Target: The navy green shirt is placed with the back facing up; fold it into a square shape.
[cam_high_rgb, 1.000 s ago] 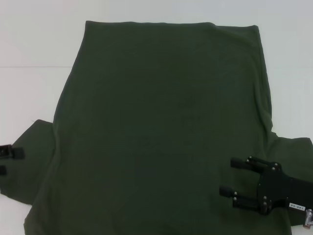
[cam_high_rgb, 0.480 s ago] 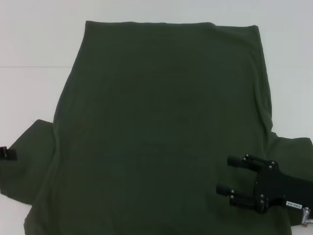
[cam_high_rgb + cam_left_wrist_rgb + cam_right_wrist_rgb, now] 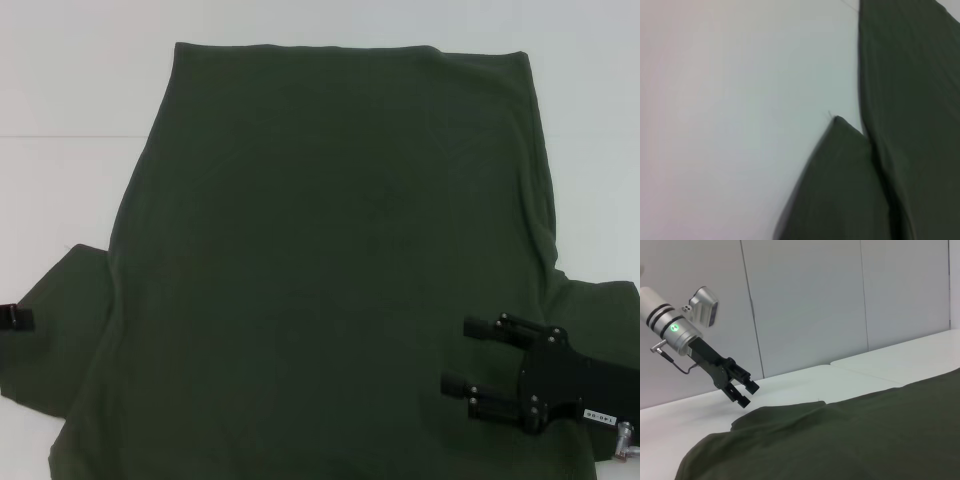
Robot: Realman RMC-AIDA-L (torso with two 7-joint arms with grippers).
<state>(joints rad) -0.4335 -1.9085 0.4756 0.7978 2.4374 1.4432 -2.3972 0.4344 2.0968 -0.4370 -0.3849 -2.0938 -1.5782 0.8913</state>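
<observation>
The navy green shirt [image 3: 320,260] lies flat on the white table [image 3: 70,90], plain back up, sleeves spread towards the near left and near right. My right gripper [image 3: 457,355] is open and hovers over the shirt's near right part, by the right sleeve, fingers pointing left. Only a tip of my left gripper [image 3: 12,316] shows at the left edge of the head view, by the left sleeve. In the right wrist view the left gripper [image 3: 747,393] is open and empty, raised just above the sleeve edge. The left wrist view shows the sleeve [image 3: 840,185] and the shirt's side.
Bare white table [image 3: 730,110] lies to the left of the shirt and beyond its far hem. A seam line crosses the table [image 3: 60,136] at the far left. Grey wall panels [image 3: 805,300] stand behind the table.
My left gripper has drawn back to the left, leaving only a tip in the head view. My right gripper has barely moved over the shirt. The shirt has not moved.
</observation>
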